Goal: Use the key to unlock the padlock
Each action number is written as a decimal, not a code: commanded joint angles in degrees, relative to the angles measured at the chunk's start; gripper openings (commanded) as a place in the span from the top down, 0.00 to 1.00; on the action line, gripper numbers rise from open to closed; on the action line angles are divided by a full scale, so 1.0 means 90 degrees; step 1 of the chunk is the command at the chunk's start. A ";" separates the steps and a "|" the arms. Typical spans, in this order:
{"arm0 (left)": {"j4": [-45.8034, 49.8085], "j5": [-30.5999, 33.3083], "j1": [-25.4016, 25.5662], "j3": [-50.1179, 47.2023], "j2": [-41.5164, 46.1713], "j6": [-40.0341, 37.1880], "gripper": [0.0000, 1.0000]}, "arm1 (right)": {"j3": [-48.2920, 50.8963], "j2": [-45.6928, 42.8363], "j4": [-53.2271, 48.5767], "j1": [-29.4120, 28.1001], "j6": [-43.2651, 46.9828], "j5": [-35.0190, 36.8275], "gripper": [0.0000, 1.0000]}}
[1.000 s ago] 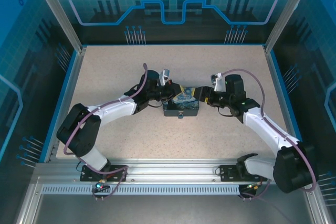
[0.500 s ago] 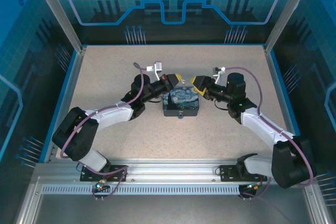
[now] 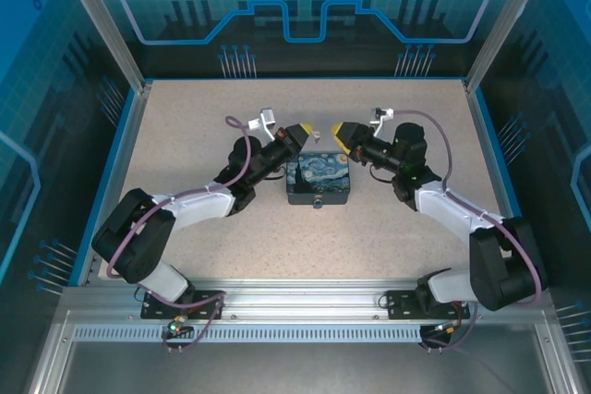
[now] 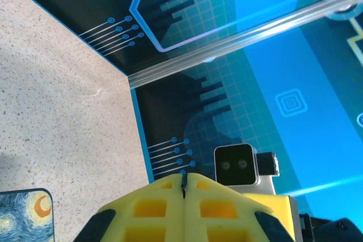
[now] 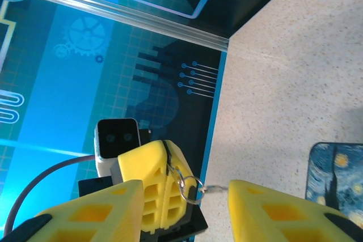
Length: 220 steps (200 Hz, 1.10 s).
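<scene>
Closed left gripper (image 3: 303, 132) is pinching thin silver metal key (image 5: 211, 188); right gripper (image 3: 343, 131) is gaping, empty. Marginal pinch is risking a drop.

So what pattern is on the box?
The box has a blue-and-yellow swirly night-sky print; top view best.

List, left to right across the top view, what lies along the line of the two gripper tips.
left gripper → key → right gripper. The box, nearer the bases, spans the width of all three, so it has no clear place in the order.
</scene>
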<state>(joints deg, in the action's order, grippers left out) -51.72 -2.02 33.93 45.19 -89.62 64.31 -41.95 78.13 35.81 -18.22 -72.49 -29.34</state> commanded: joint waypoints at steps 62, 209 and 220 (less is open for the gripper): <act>-0.0259 0.0800 0.0160 -0.0109 0.0192 0.0402 1.00 | -0.0457 0.0713 0.1059 -0.0445 -0.0248 0.0256 0.60; -0.0220 0.0967 0.0297 -0.0003 0.0134 0.0376 1.00 | -0.0590 0.1045 0.1089 -0.0651 -0.0249 0.0212 0.69; -0.0211 0.0981 0.0295 -0.0001 0.0144 0.0360 1.00 | -0.0556 0.1046 0.1099 -0.0665 -0.0259 0.0222 0.71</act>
<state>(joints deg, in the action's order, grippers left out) -51.79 5.21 36.07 45.12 -89.58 67.61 -45.89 87.07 43.79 -23.16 -74.67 -27.42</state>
